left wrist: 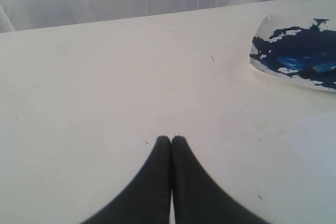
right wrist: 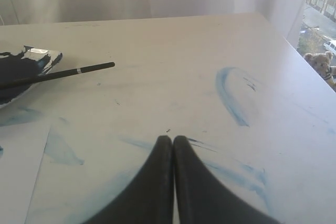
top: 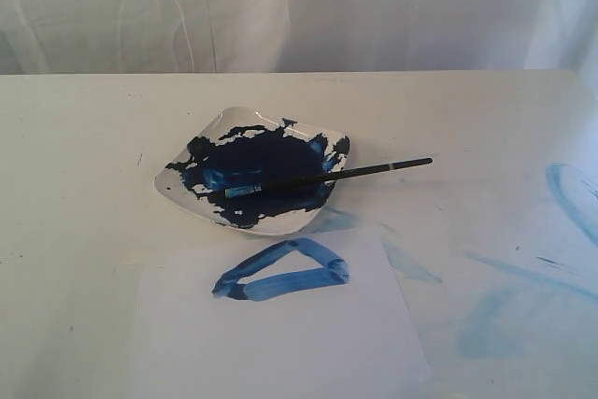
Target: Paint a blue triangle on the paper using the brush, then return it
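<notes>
A blue triangle of thick streaky strokes lies on the white paper at the table's front. The black-handled brush rests across the white dish, bristles in the dark blue paint pool, handle jutting out to the right. In the right wrist view the brush lies far from my right gripper, which is shut and empty above the smeared tabletop. My left gripper is shut and empty over bare table, with the dish off to one side. Neither gripper shows in the exterior view.
Pale blue smears mark the tabletop right of the paper and dish. White curtains hang behind the table's far edge. In the right wrist view the table's side edge runs close to a window.
</notes>
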